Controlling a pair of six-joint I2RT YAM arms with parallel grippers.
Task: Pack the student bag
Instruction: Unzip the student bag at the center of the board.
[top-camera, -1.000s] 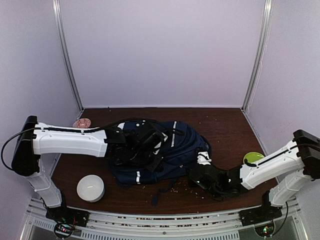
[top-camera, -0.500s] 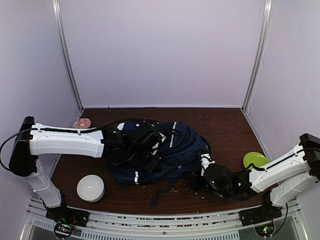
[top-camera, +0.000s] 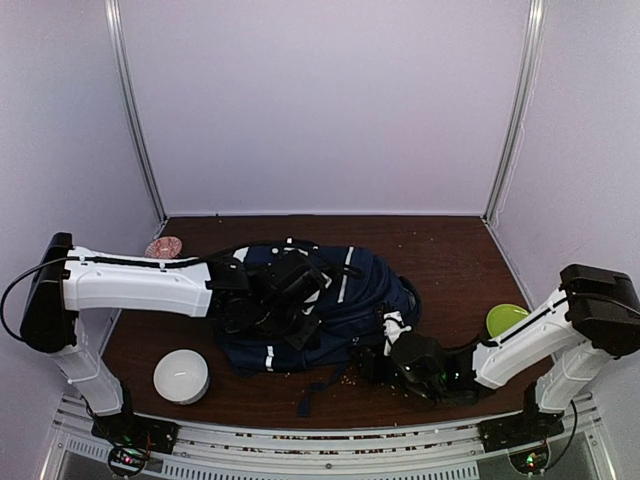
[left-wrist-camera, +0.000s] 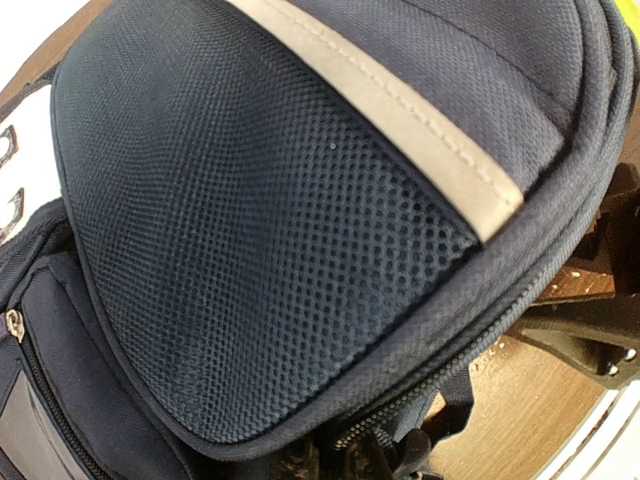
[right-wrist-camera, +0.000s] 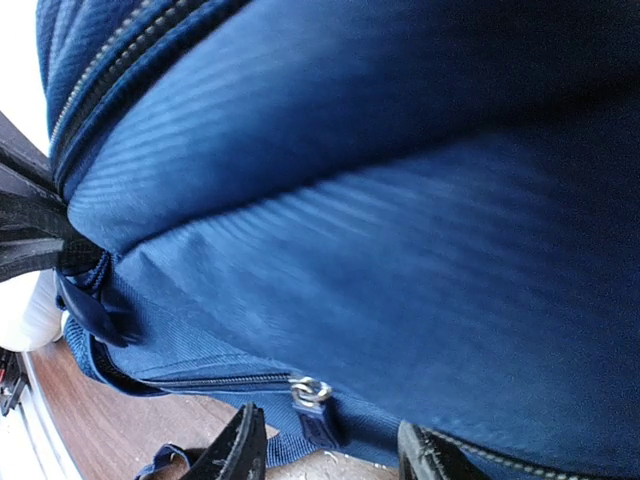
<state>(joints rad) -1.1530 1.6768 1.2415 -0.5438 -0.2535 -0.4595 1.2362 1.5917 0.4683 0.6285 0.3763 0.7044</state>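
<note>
- Zip work appears to be the step in hand. The right gripper (right-wrist-camera: 330, 448) is held at the near edge of the student bag (top-camera: 320, 300), its fingers parted. A small metal zip pull (right-wrist-camera: 312, 391) sits just above the gap, and nothing is clamped.
- For the next move, a slight advance is judged to be needed, so that the pull is brought between the fingers before they are closed. A loose black strap (top-camera: 318, 388) lying just below could be caught instead.
- Beside the left base, a white round bowl (top-camera: 181, 376) is seen on the table (top-camera: 450, 260), apart from the bag. It is judged to be not yet packed.
- Crumbs (top-camera: 352, 377) are scattered along the bag's near side.
- The bag is laid flat at mid-table. The left gripper (top-camera: 285, 292) is set on its top with jaws closed; whether fabric is nipped cannot be told.
- A green dish (top-camera: 506, 319) is set by the right edge and, farthest off, a pink dish (top-camera: 163, 246) in the left corner, both apart from the bag.
</note>
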